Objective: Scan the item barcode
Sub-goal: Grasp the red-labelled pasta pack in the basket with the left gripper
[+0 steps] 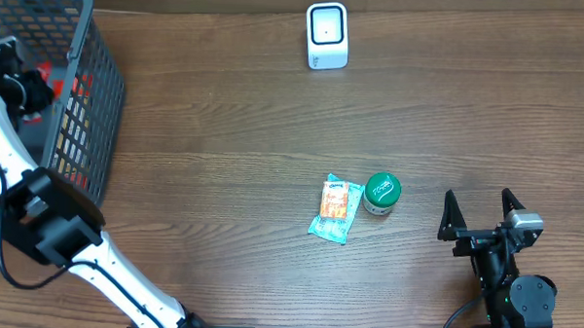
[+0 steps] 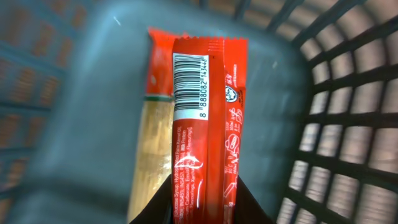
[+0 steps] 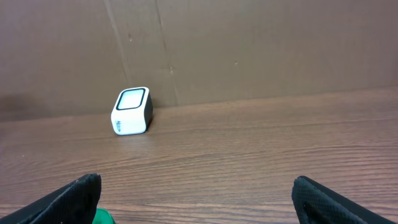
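My left gripper (image 2: 202,208) is shut on one end of a red packet (image 2: 205,112), and the packet's white barcode (image 2: 189,74) faces the left wrist camera. The packet stands inside the grey wire basket (image 2: 348,124). In the overhead view the left gripper (image 1: 20,84) is over the basket (image 1: 89,108) at the far left, with a bit of red (image 1: 48,74) showing beside it. The white scanner (image 1: 327,36) stands at the back middle of the table, also in the right wrist view (image 3: 132,111). My right gripper (image 1: 480,208) (image 3: 198,193) is open and empty at the front right.
A tan packet with a red top (image 2: 152,143) lies in the basket behind the red one. A green-lidded round tub (image 1: 382,192) and an orange and teal snack packet (image 1: 336,208) lie on the wooden table left of the right gripper. The tub's edge (image 3: 102,218) shows by the right gripper's left finger.
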Controlling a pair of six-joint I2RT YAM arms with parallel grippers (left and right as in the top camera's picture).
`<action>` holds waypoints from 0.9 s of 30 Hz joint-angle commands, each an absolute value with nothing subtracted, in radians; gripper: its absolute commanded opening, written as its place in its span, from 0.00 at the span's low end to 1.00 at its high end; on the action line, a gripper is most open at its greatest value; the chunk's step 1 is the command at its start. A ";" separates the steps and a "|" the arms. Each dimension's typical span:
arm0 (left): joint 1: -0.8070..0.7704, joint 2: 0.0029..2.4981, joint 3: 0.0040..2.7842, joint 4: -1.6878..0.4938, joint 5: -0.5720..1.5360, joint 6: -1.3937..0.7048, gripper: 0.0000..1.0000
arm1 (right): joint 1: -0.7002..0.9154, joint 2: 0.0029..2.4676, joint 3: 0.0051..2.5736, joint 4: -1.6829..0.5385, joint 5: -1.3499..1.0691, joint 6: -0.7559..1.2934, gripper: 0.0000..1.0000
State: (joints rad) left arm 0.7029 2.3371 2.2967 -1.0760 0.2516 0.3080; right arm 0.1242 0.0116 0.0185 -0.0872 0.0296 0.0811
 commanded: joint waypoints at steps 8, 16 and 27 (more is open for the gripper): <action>0.707 2.477 2.291 -1.072 0.258 0.353 0.28 | 0.120 0.003 0.008 -0.081 0.028 0.078 1.00; 0.708 2.468 2.293 -1.083 0.252 0.352 0.81 | 0.120 0.003 0.008 -0.081 0.028 0.078 1.00; 0.708 2.455 2.294 -1.080 0.167 0.353 1.00 | 0.120 0.003 0.008 -0.081 0.028 0.078 1.00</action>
